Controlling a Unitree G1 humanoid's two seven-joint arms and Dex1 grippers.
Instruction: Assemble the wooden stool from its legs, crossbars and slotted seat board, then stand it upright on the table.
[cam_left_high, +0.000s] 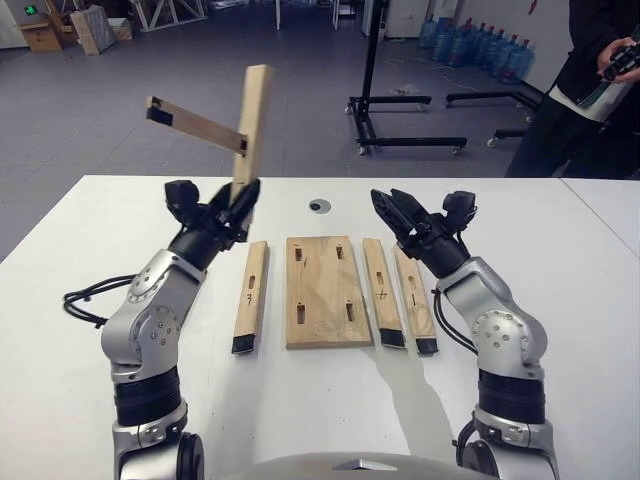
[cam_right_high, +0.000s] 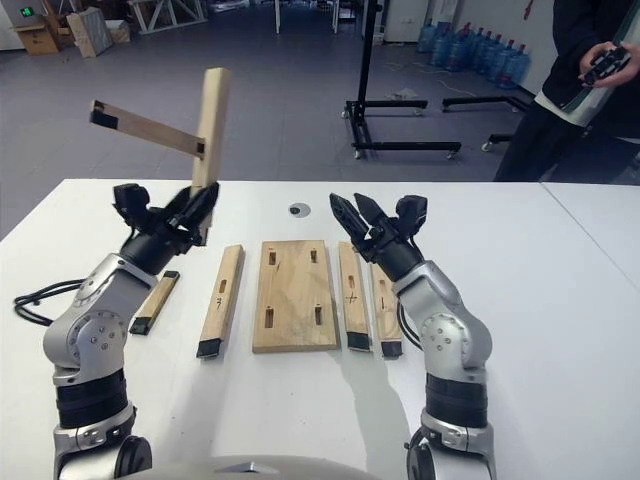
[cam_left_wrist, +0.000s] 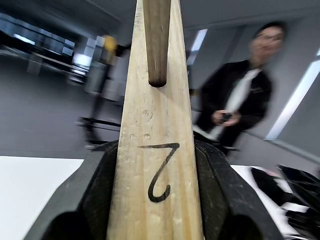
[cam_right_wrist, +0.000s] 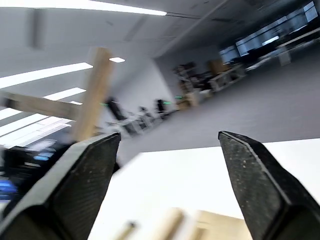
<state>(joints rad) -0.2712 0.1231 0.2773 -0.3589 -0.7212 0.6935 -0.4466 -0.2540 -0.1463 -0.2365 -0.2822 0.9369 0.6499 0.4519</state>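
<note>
A hand-drawn black "2" stands on the face of the raised leg, clear in the left wrist view, right beside the hole holding the crossbar. In the lower middle of the left eye view, the legs lying by the seat board bear small pen marks: the left flat leg perhaps a "3" or "7", the inner right leg a "4" or cross, the outer right leg a stroke like "1". A green sign at upper left is too small to read.

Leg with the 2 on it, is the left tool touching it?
Touching. In the left wrist view the left tool clamps the leg on both sides.
</note>
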